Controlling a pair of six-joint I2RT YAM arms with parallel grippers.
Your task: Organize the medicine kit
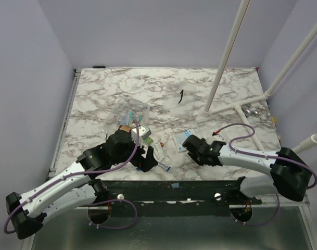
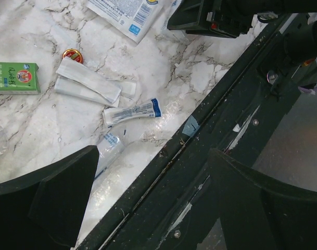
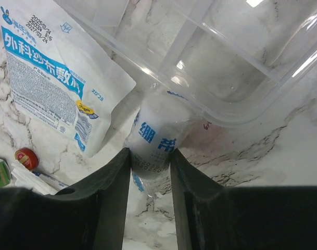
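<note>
Right fingers point(image 3: 109, 203) clamp white blue-printed wrapped roll point(image 3: 157, 133), lower centre, beside clear plastic medicine kit box point(image 3: 226, 73) — left fingers point(image 2: 59, 203) wide apart.

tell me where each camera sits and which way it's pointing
top external: above and behind the bases, looking down on the marble table; left arm and right arm show.
left wrist: looks down at the table's near edge; open left claw frames it.
right wrist: low over the table, facing the wrapped roll in the right claw.
shared: both wrist views show the red tin.
</note>
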